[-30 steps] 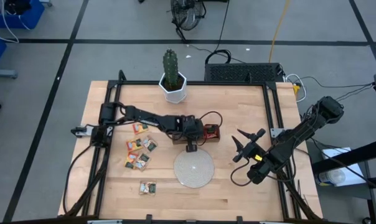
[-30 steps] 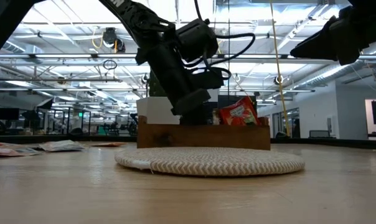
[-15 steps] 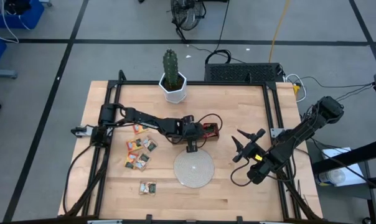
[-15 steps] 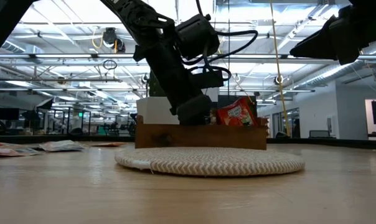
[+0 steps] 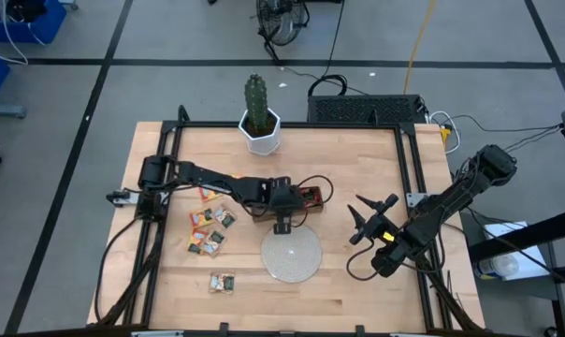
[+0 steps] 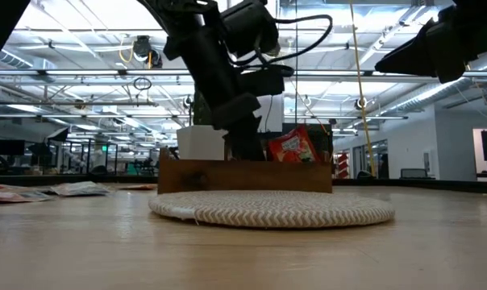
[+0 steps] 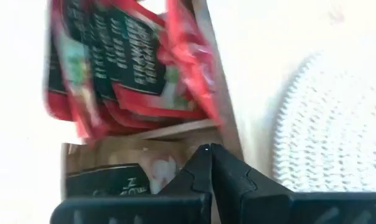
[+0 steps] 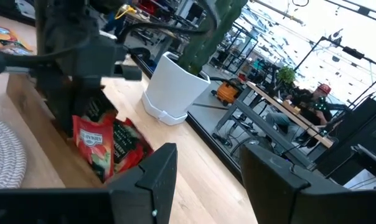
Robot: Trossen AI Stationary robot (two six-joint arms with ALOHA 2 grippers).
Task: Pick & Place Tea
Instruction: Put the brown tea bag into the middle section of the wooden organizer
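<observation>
Jaws, left gripper (image 5: 281, 227): pressed together, gripping nothing visible — they point down over the near wall of the wooden tray (image 5: 264, 210), just beside the woven disc.
Jaws, right gripper (image 5: 369, 217): spread apart and empty, hanging well to the right of the tray.
Tabletop (image 5: 357, 159): pale wood, carrying everything below.
Woven disc (image 5: 291, 254): round, flat, just in front of the tray.
Potted cactus (image 5: 259, 114): white pot at the far edge.
Tray contents: red tea sachets (image 6: 291, 147) stand upright in the right-hand compartment — a dark-printed packet lies in the neighbouring compartment, seen from the left wrist.
Loose tea (image 5: 211, 229): a cluster of sachets lies flat left of the disc.
Lone sachet (image 5: 223, 281): by itself nearer the front edge.
</observation>
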